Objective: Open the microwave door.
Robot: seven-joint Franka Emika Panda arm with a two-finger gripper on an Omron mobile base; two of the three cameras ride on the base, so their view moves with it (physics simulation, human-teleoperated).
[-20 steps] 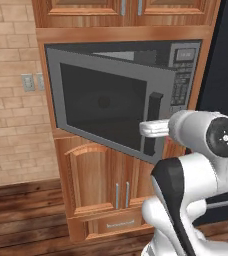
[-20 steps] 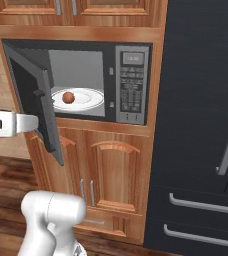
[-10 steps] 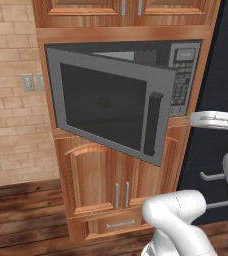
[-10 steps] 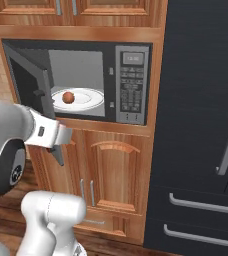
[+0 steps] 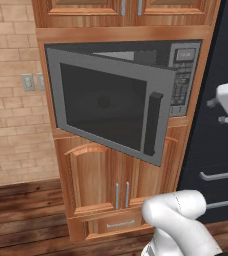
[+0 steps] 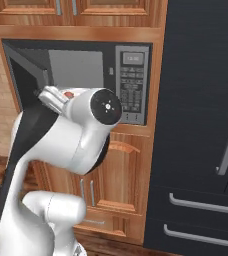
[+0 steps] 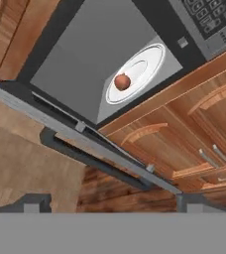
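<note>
At the far left of the left base view we see a tan brick wall (image 5: 11,100) with a pale switch plate (image 5: 30,82) on it. Right of that, set in arched wooden cabinets (image 5: 101,180), is the grey stainless built-in microwave (image 5: 183,75). Its wide grey metal door with the dark glass window (image 5: 108,105) stands swung out toward us, hinged on its left side, with the vertical black bar handle (image 5: 152,123) near its free right edge. From this side the door covers almost all of the cavity, so we cannot make out what is inside; only the dark keypad and small display (image 5: 181,80) show past it.

In the right base view our own white arm (image 6: 71,135) covers the lower left part of the opening and most of the door, of which we see only a dark sliver at the left (image 6: 26,75). The grey back wall of the cavity (image 6: 76,70) and the keypad remain in sight. Further right stands a tall black refrigerator (image 6: 201,115) with silver bar handles, cut off by the picture's edge.

The hand view looks into the open cavity: a small reddish round item (image 7: 122,82), too small to name, sits on a white round plate (image 7: 137,72). The door's free edge crosses this view. The gripper (image 7: 110,204) has its two dark tips wide apart at the bottom corners, with nothing between them.
</note>
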